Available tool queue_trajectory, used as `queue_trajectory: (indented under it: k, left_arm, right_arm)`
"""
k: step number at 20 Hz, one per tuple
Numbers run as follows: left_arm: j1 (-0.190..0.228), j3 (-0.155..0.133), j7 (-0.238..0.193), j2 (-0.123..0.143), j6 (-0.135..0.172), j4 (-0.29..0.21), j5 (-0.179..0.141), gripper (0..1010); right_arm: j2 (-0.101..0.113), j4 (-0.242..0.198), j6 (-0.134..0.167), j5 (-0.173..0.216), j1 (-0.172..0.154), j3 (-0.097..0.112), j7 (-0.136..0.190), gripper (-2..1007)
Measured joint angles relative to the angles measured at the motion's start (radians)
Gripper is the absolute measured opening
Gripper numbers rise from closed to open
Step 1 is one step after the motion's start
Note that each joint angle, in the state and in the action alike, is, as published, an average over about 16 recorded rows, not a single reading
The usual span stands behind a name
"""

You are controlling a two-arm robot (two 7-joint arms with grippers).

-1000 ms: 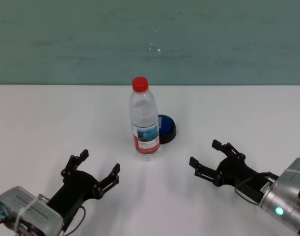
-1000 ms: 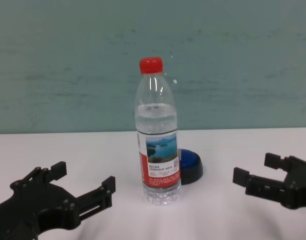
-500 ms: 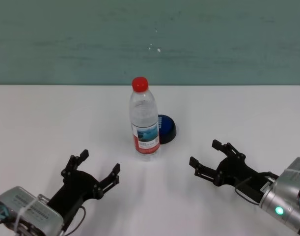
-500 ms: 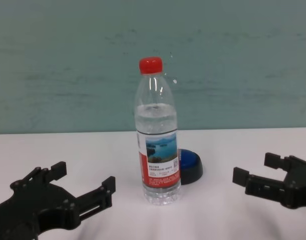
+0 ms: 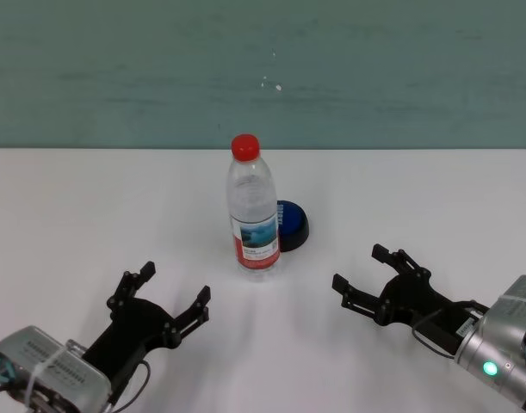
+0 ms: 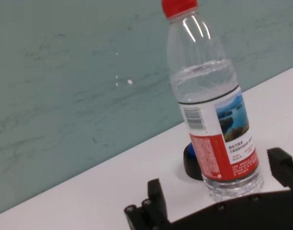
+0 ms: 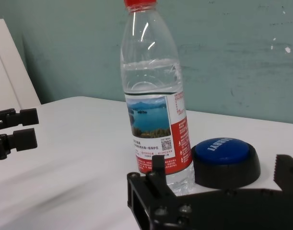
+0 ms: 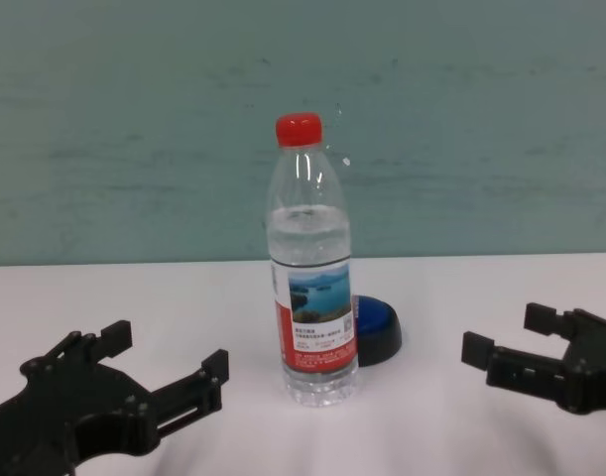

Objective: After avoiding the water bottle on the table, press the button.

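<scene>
The water bottle (image 5: 252, 211) stands upright mid-table, clear with a red cap and a red-and-white lake label; it also shows in the chest view (image 8: 313, 268), left wrist view (image 6: 212, 103) and right wrist view (image 7: 156, 96). The blue button (image 5: 293, 224) on its black base sits just behind and right of the bottle, partly hidden by it (image 8: 377, 326) (image 7: 226, 161) (image 6: 192, 162). My left gripper (image 5: 170, 297) (image 8: 159, 372) is open and empty, near and left of the bottle. My right gripper (image 5: 362, 270) is open and empty, near and right of the bottle (image 8: 511, 339).
The white table (image 5: 90, 215) stretches wide to both sides and ends at a teal wall (image 5: 374, 69) behind. The left gripper also shows far off in the right wrist view (image 7: 14, 132).
</scene>
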Motion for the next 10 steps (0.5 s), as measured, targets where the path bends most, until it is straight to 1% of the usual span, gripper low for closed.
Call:
queue_trajectory:
  k: [10]
  left_arm:
    - [0.0,0.0,0.0,0.0,0.0,0.0,0.0,1000]
  right_arm:
    - [0.0,0.001,-0.001,0.0,0.0,0.0,0.001,1003]
